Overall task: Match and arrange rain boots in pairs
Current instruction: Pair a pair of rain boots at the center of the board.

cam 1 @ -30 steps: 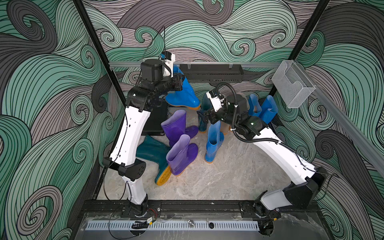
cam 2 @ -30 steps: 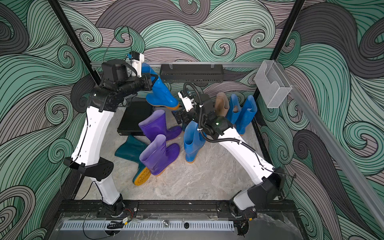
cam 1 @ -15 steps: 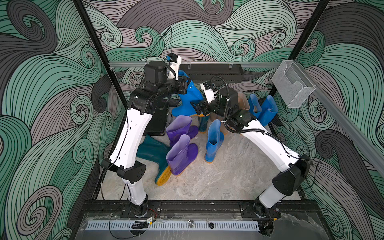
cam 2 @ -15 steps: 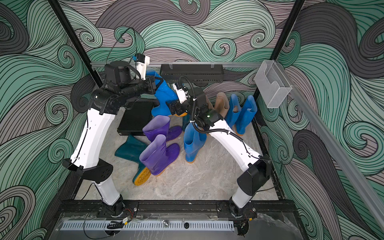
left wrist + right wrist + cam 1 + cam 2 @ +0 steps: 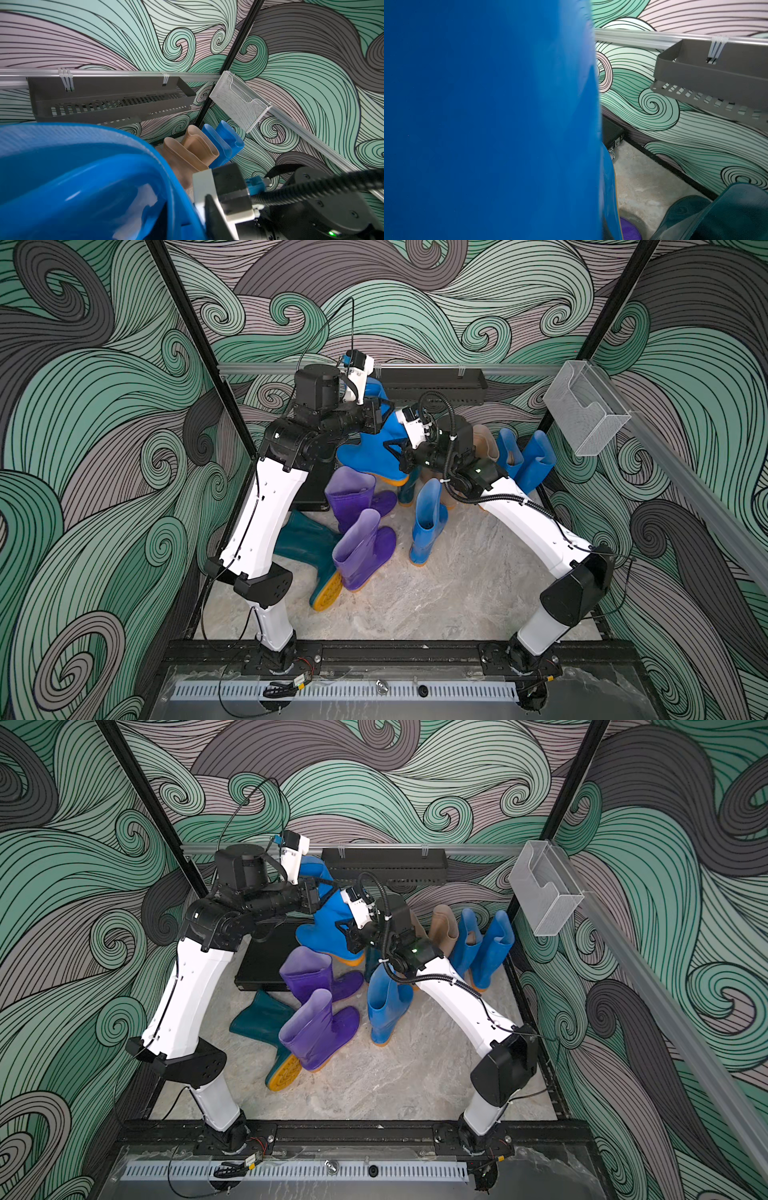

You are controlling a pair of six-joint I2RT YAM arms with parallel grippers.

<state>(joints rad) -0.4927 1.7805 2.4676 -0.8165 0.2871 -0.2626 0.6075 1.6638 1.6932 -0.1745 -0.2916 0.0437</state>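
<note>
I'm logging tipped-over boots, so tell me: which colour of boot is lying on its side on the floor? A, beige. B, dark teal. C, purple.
B: in both top views the dark teal boot lies on its side, orange-yellow sole showing, beside an upright purple boot.

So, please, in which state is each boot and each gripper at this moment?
Raised blue boot: held in shut right gripper.
Left gripper: at that boot's top, opening unclear.
Purple boots: upright, adjacent.
Fallen dark teal boot: on its side, sole showing.
Lone blue boot: upright.
Corner blue boots: upright.
Beige boots: upright.
</note>
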